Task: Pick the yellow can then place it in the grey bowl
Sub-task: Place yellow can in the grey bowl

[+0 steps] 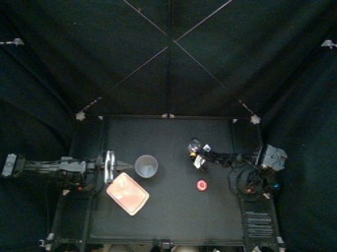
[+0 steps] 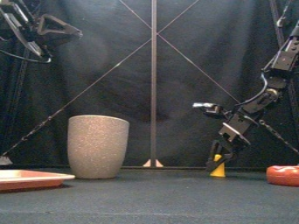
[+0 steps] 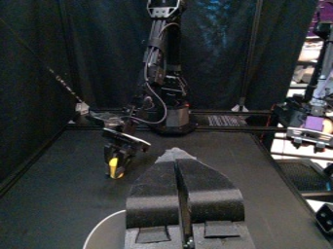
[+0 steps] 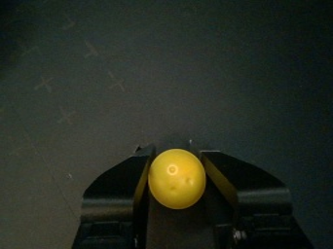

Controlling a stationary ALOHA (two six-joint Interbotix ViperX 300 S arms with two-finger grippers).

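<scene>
Yellow between black: the yellow can [image 4: 176,182] is pinched between the narrowly set jaws of the right gripper [image 2: 219,154], on the tabletop [image 1: 178,221], right of its middle and toward its back edge. The can has not cleared the surface and still rests on it. The pick looks made or all but made. What is left is the lift, the carry and the drop into the grey bowl [image 2: 98,146]. The bowl stands upright left of the tabletop's middle, well apart from the can. The stretch between them is bare, so a straight sideways carry looks open, though the bowl's rim is tall and the can would likely need to rise above it first. A pink tray [image 2: 30,179] lies just in front of the bowl toward the left edge, and a red toy [image 2: 284,175] lies nearer the front edge than the can. Neither is on that line. The left gripper [image 3: 182,190], jaws pressed together on nothing, rests at the left edge near the bowl. It could crowd the approach from that side.
</scene>
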